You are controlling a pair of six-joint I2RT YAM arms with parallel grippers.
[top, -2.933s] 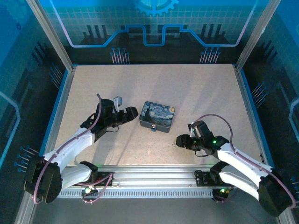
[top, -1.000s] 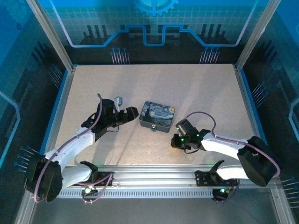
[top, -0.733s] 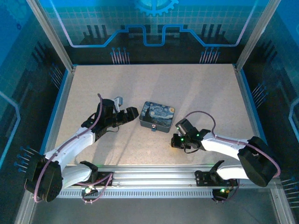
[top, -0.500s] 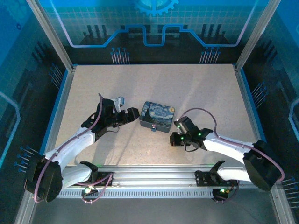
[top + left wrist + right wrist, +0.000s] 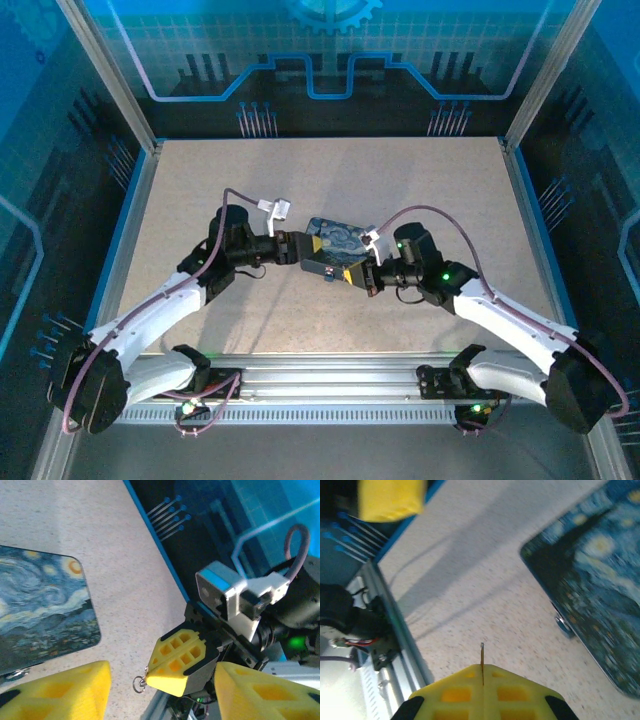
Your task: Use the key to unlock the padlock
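The painted tin box [image 5: 340, 246] lies mid-table, and the small silvery padlock [image 5: 329, 272] hangs at its front edge. My right gripper [image 5: 357, 277] hovers just right of the padlock, shut on the key. In the right wrist view the key's thin blade [image 5: 482, 656] sticks out between the shut yellow pads [image 5: 470, 692], pointing past the padlock [image 5: 563, 625] and the box [image 5: 600, 590]. My left gripper [image 5: 297, 247] sits at the box's left end. It is open [image 5: 162, 680]. Between its fingers I see the right gripper's pads [image 5: 180, 657] and a dangling key ring [image 5: 138, 684].
A raised blue rim [image 5: 130, 215] and metal posts bound the speckled table [image 5: 420, 180]. A metal rail [image 5: 330, 385] runs along the near edge between the arm bases. Open tabletop lies behind the box and to both sides.
The right arm has lifted from the table and swung left and forward to the box's front right. The left gripper has moved right, up to the box's left end.
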